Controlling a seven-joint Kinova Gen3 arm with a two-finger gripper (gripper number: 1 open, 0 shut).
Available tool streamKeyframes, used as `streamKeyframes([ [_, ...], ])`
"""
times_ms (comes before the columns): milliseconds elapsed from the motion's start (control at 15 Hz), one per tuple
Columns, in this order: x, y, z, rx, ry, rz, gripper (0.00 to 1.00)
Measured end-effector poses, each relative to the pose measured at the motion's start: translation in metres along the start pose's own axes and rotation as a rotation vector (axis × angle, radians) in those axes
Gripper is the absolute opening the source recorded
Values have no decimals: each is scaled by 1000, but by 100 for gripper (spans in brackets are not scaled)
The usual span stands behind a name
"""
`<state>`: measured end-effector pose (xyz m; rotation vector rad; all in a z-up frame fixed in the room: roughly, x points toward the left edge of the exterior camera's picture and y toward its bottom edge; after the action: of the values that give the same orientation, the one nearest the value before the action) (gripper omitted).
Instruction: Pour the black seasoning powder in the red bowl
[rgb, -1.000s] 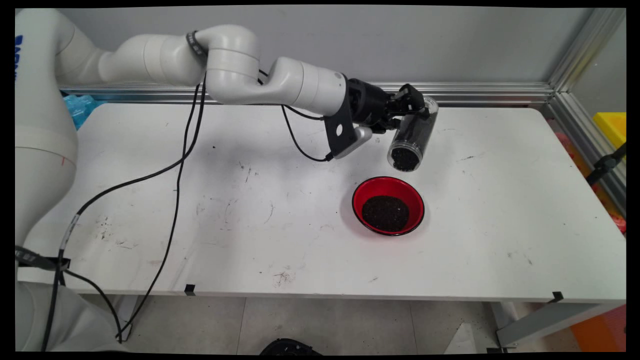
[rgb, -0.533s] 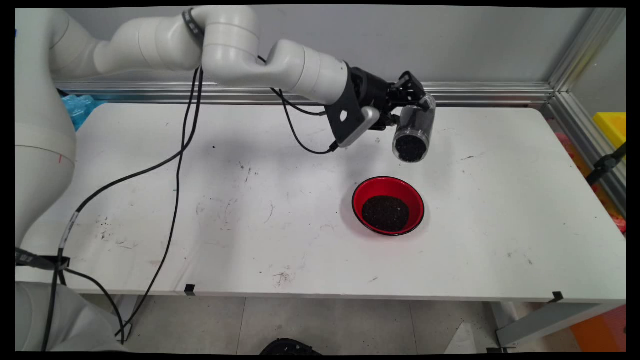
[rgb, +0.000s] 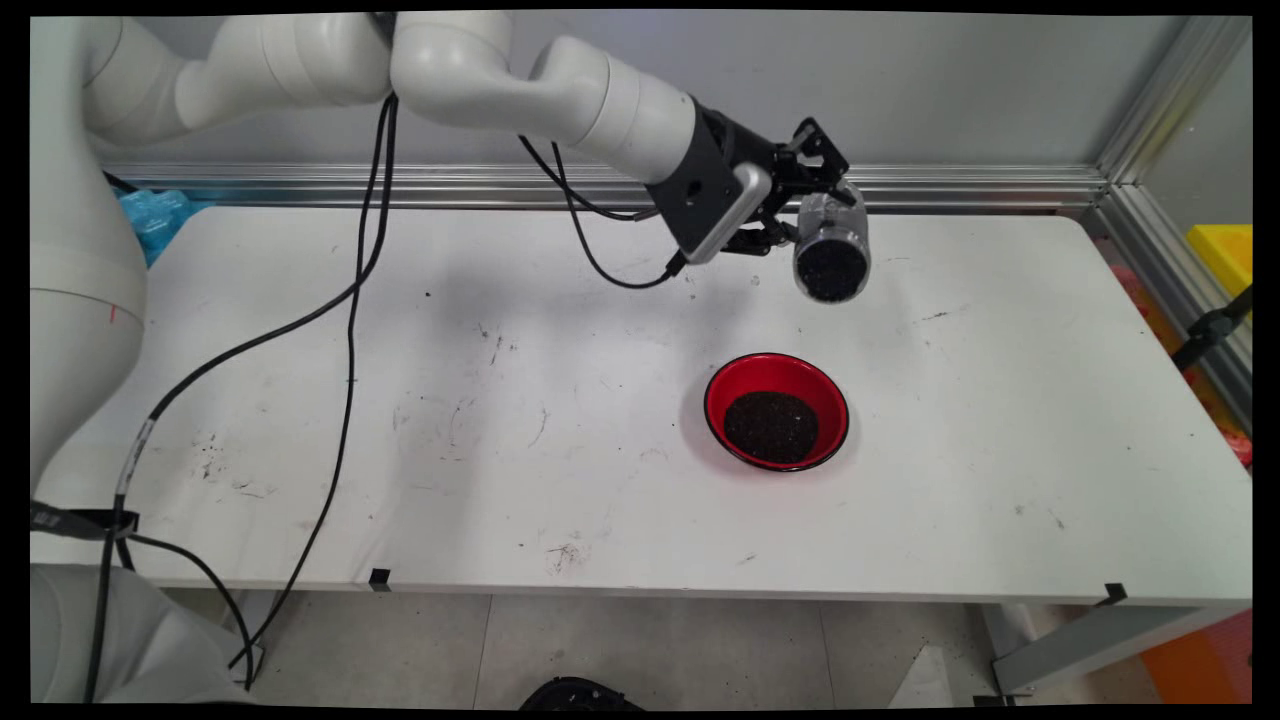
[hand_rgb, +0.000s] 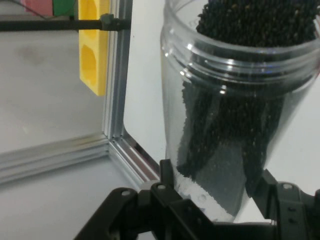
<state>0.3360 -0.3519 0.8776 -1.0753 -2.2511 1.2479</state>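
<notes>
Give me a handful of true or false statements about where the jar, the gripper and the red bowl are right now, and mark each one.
1. The gripper is shut on a clear jar holding dark granules. True.
2. The jar stands upright on the table. False: it is held in the air, tipped, with its open mouth facing the camera.
3. The red bowl holds a heap of dark granules. True.
4. The red bowl is empty. False: dark granules cover its bottom.
5. The jar touches the bowl. False: it hangs apart from it, toward the far side of the table.
</notes>
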Motion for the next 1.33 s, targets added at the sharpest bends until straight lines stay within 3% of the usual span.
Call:
streamKeyframes([
  [667,-5,-30,-15,-80,29,-335,0],
  [1333,-19,-50,-17,-154,38,-740,0],
])
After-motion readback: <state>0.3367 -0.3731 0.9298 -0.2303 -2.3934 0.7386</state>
